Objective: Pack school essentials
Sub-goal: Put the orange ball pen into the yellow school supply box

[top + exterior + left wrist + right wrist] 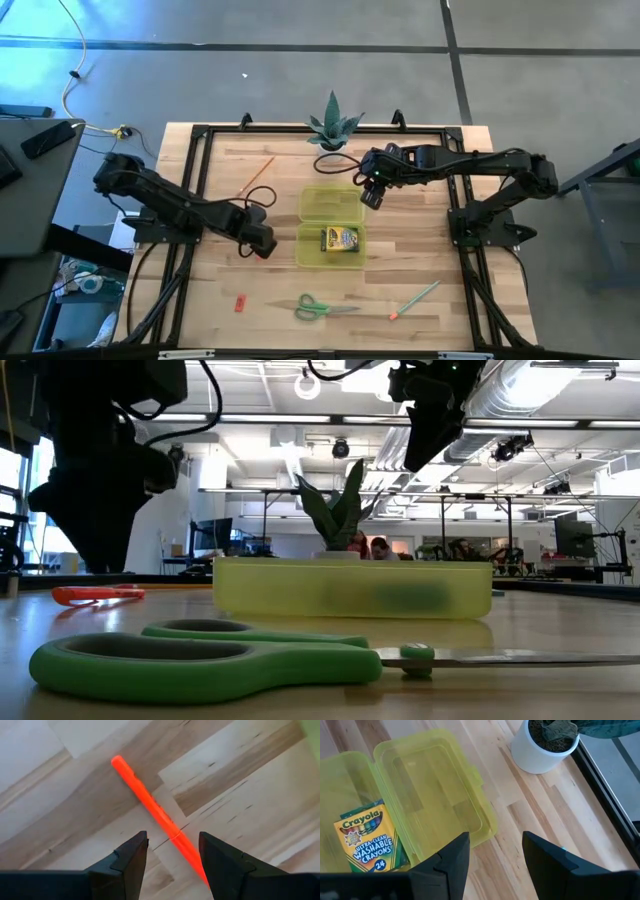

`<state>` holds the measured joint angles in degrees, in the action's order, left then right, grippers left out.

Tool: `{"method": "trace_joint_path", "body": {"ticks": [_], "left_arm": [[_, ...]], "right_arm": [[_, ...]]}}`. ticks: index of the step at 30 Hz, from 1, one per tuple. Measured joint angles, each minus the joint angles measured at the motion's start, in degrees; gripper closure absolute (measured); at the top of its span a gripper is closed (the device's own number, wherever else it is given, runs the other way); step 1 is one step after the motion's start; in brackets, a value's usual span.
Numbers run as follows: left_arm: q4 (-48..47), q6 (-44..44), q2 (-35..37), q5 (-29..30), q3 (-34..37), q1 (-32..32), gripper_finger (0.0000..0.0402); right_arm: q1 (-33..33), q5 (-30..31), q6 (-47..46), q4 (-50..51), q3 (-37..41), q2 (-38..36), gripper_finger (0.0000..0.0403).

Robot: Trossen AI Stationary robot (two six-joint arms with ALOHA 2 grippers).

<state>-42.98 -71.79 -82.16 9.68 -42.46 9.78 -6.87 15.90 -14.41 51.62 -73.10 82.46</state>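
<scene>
A red pen (150,805) lies flat on the wooden table. My left gripper (172,865) is open just above it, one finger on each side, the pen running aslant through the gap. In the high view the left gripper (263,243) hides the pen, left of the open yellow-green case (330,205). A crayon box (340,240) lies in the case's near half. My right gripper (372,195) is open and empty above the case's far right corner (480,827). Green-handled scissors (318,307), a red eraser (238,302), a green pencil (415,299) and an orange pencil (257,173) lie on the table.
A spiky green potted plant (333,128) stands at the far edge behind the case; its white pot (542,747) shows in the right wrist view. A black frame (190,180) borders the table. The scissors (200,655) lie close in front of the low camera.
</scene>
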Motion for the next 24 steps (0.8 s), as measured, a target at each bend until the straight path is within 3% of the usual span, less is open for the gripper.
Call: {"method": "trace_joint_path", "body": {"ticks": [24], "left_arm": [[1.1,0.0,-8.8,-2.3,-0.3,1.6,0.0237]], "right_arm": [[0.0,0.0,-0.1,0.0,0.0,0.0,0.0229]]}}
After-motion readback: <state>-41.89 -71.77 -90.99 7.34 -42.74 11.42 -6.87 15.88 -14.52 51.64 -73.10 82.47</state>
